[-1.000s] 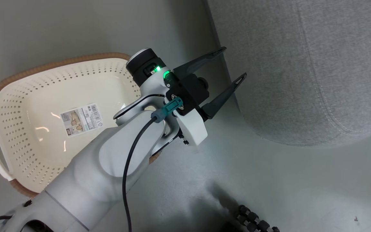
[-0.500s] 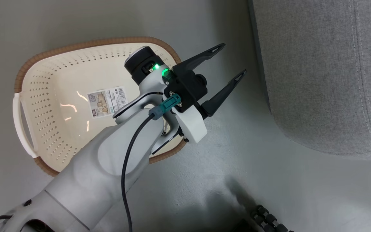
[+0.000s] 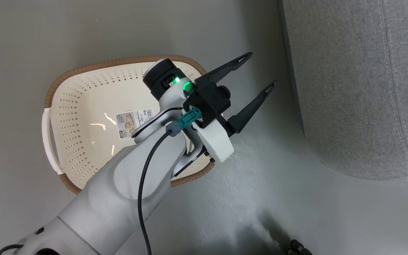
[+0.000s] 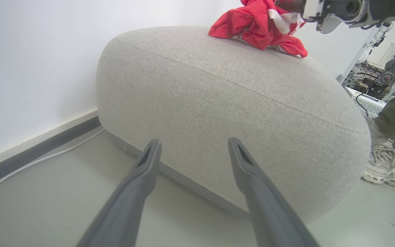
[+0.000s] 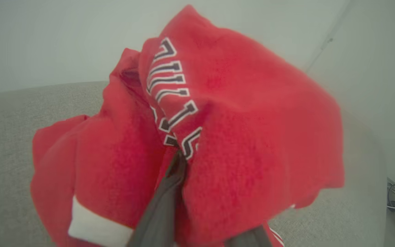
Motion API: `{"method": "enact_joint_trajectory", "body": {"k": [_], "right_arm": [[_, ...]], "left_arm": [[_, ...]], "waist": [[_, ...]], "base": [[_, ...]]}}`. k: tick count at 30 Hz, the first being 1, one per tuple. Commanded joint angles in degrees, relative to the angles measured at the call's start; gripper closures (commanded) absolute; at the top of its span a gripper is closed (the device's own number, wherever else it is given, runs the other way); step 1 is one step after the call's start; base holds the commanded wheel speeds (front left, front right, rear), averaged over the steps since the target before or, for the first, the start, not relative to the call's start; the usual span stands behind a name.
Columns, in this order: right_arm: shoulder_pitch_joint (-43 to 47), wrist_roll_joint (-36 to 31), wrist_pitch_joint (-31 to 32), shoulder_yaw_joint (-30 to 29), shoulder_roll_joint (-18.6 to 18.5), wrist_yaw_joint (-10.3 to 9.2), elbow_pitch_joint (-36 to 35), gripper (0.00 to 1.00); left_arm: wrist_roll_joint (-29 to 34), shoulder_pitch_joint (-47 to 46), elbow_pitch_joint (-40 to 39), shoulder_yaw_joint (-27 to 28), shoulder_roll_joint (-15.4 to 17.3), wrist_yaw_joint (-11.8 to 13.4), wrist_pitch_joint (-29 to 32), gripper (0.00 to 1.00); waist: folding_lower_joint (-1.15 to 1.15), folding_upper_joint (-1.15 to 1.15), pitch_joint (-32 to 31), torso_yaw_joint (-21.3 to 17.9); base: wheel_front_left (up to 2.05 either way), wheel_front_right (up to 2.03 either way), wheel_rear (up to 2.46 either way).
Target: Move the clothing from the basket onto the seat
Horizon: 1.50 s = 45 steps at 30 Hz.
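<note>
So where is the clothing right now?

Up on the sofa, bunched in a red heap on its top. The basket on the floor holds nothing but its paper label, so I'd judge the carrying is done and this is the setting-down.

Why is the right gripper buried in it?

Cloth drapes over one finger, and the heap peaks up toward that wrist, which suggests it hangs partly from the grip. Whether the jaws are clamped or letting go, I cannot tell, because the fabric hides one of the tips.

And the left gripper?

Its fingers are wide apart with nothing between them. It hangs low over the floor between basket and sofa, pointing at the sofa's side. My guess is that it's parked clear of the drop.

Which way does the heap lie?

In the left wrist view its long axis runs along the sofa top, sloping from the high bunch down to a loose flap at the right. In the right wrist view the white lettering runs up from the finger, over a fold. It's too crumpled to say where neck or hem points.

Anything nearby?

A person's shoe is on the floor beyond the sofa, well apart from the clothing.
</note>
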Motion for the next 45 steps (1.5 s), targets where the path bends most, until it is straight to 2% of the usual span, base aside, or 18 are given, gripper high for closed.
{"method": "enact_joint_trajectory", "body": {"k": [1,8,20,22,27,35,45], "right_arm": [[2.44,1.04,-0.69,1.13,-1.32,0.07,-1.84,0.00],[11.88,5.92,-0.76,5.51,0.64,0.07,-10.88,0.00],[26.42,9.70,-0.77,12.36,5.96,0.07,-18.36,0.00],[29.16,10.42,-0.77,14.69,7.88,0.07,-20.59,0.00],[31.83,11.66,-0.77,19.30,9.05,0.07,-23.65,0.00],[35.99,15.29,-0.77,26.65,11.06,0.07,-30.81,0.00],[41.19,18.52,-0.77,32.56,14.64,0.07,-36.34,0.00]], "left_arm": [[-0.22,1.44,-1.70,1.44,-0.36,-0.12,-0.26,0.00],[-0.31,4.11,-2.68,3.31,-1.18,-0.28,-0.27,0.00],[-0.09,11.66,-3.07,9.05,-1.92,-0.41,-0.27,0.00],[0.13,14.17,-2.85,11.81,-2.00,-0.31,-0.27,0.00],[1.07,17.43,-2.43,16.48,-1.94,0.56,-0.27,0.00],[2.57,24.58,-2.86,27.62,-1.19,1.61,-0.27,0.00],[6.08,33.01,-3.95,40.19,-1.31,4.08,-0.27,0.00]], "waist": [[0.00,0.00,-1.33,0.47],[0.00,0.00,-5.42,1.58],[0.00,0.00,-14.83,5.04],[0.00,0.00,-17.38,6.27],[0.00,0.00,-20.51,8.37],[0.00,0.00,-26.69,12.62],[0.00,0.00,-32.98,15.79]], "base": [[0.00,0.00,0.00],[0.00,0.00,0.00],[0.00,0.00,0.00],[0.00,0.00,0.00],[0.00,0.00,0.00],[0.00,0.00,0.00],[0.00,0.00,0.00]]}}
